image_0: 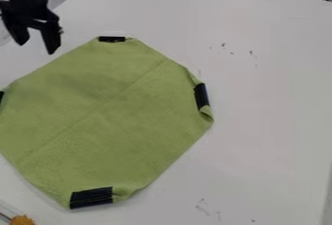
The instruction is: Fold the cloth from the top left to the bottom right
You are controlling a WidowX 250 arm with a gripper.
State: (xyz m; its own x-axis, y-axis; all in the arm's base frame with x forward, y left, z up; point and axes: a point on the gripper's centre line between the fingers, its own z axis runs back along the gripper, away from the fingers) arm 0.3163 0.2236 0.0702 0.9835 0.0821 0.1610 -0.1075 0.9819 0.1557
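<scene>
Orange spiky thing (22,220) is closest, bottom-left corner. Green cloth (107,117) is spread flat on the white table (266,122), left and center, so I'd call this the pre-grab step. End effector (37,40) is spread, off its upper-left edge. Next it probably needs to drop, pinch that edge and drag it bottom-right. Long axis looks like lower-left to upper-right, along the crease.

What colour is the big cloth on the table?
Green, seen best in the camera view.
</scene>
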